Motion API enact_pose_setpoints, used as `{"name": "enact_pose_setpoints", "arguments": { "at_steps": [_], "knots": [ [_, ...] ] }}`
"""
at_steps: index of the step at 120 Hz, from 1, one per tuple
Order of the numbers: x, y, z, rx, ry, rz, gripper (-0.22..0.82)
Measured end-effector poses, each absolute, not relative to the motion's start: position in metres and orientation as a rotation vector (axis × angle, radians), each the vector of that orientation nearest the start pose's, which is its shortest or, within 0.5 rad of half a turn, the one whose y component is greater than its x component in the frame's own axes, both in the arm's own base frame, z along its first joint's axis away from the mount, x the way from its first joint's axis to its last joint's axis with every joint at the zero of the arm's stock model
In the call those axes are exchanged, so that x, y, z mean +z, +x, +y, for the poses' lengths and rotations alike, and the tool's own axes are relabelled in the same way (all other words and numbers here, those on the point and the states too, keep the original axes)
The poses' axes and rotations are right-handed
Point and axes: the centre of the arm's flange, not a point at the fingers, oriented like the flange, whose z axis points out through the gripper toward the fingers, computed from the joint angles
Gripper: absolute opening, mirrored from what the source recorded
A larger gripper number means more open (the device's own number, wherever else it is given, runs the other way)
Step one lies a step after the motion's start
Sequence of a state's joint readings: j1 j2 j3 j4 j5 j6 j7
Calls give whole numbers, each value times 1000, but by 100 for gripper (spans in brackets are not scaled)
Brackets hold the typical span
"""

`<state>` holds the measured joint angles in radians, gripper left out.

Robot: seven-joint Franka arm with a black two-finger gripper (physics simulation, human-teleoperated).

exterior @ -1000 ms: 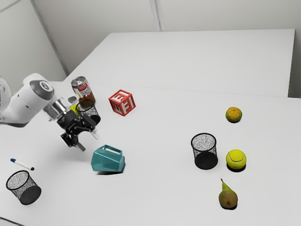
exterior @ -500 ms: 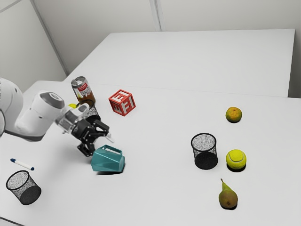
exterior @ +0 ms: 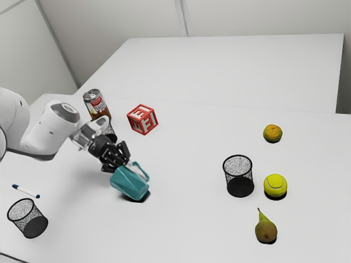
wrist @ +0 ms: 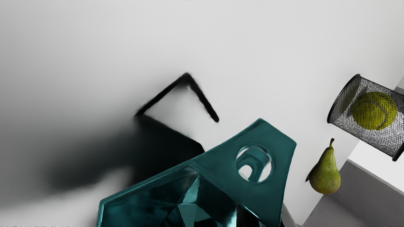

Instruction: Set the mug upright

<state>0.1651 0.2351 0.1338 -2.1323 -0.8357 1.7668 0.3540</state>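
Now, exterior view: mug [exterior: 129, 183] has swung from its side-lying pose into a slant at the gripper [exterior: 128, 165]—jaws apparently clenched on its wall. Righting looks underway, unfinished. Wrist view: mouth [wrist: 176, 205] toward the hand, shadow [wrist: 167, 145] offset—perhaps partly off the surface [wrist: 268, 63].

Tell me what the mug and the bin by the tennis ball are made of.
The mug could be glazed ceramic or glossy plastic, given its bright highlights. The bin looks like black mesh, probably metal, since the tennis ball shows through its weave.
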Motion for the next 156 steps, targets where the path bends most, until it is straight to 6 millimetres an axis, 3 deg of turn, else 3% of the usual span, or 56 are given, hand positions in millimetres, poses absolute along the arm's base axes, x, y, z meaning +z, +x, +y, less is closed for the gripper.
{"name": "enact_pose_setpoints", "arguments": {
  "at_steps": [36,62,81,100,129,156],
  "knots": [
    [315,523,60,-366,2307,368,-17],
    [365,534,15,-307,2672,77,-18],
    [382,545,-19,-237,2926,-150,-18],
    [388,552,-40,-158,3063,-257,-18],
    [388,564,-35,-36,3126,-189,-18],
    [382,573,-44,60,3131,-140,-18]
  ]
}}
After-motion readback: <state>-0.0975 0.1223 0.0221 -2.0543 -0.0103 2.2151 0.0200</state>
